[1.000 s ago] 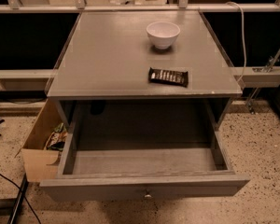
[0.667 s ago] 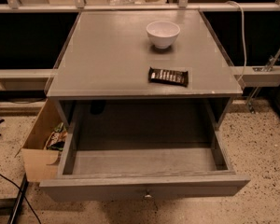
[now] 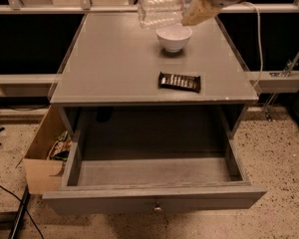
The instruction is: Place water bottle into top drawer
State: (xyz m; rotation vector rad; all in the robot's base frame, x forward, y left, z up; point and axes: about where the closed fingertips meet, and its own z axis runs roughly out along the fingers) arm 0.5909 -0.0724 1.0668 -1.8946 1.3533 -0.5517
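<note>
The gripper (image 3: 188, 13), jaws clasping the water bottle (image 3: 158, 9), has dropped lower at twelve o'clock, above the bowl (image 3: 174, 37); top drawer (image 3: 114, 201) remains open.

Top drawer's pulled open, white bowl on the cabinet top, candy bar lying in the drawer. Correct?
Not quite. The camera view shows the candy bar on the cabinet top, in front of the white bowl, not in the top drawer, which is open. The gripper is at the view's top edge, above the bowl, with the water bottle beside it.
</note>
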